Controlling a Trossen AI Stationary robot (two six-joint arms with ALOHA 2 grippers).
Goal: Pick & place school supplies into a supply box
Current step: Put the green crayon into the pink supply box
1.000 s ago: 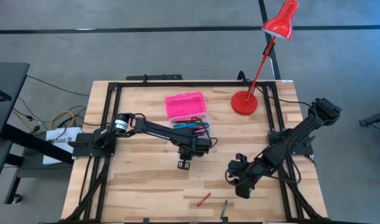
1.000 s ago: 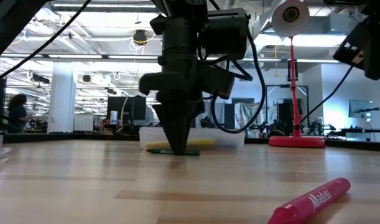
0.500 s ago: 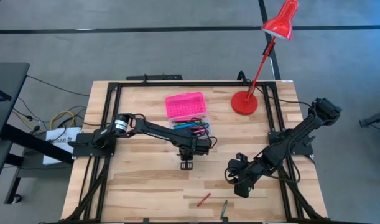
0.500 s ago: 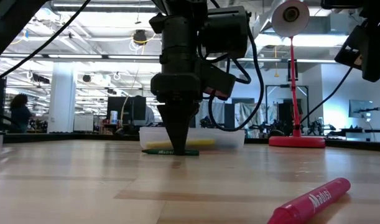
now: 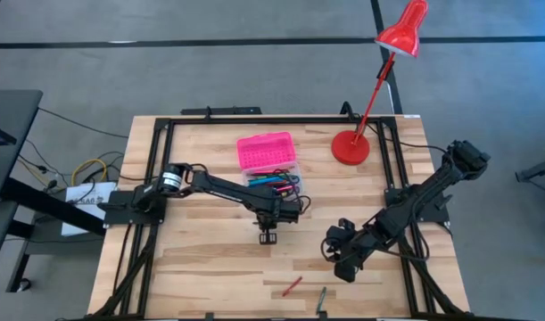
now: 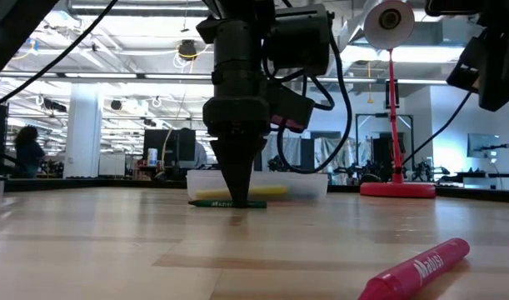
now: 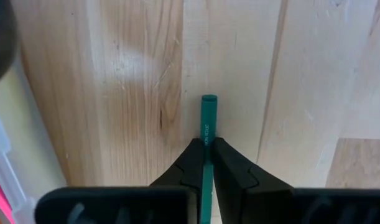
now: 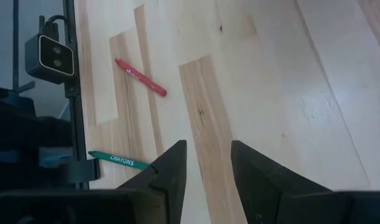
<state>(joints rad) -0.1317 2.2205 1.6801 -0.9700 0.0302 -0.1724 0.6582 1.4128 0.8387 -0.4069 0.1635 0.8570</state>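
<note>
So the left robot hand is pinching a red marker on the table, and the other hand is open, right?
Not quite. The left gripper is pinching a green marker, not a red one; the left wrist view shows it between the closed fingers. The red marker lies untouched near the table's front edge. The right gripper is open, as you said.

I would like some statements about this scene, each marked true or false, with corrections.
1. The left gripper is shut on a green marker. True.
2. The right gripper holds the red crayon. False: it is open and empty, and the crayon lies on the table.
3. The pink-lidded supply box stands beside the red desk lamp. True.
4. A green crayon lies inside the box. False: it lies near the table's edge.
</note>
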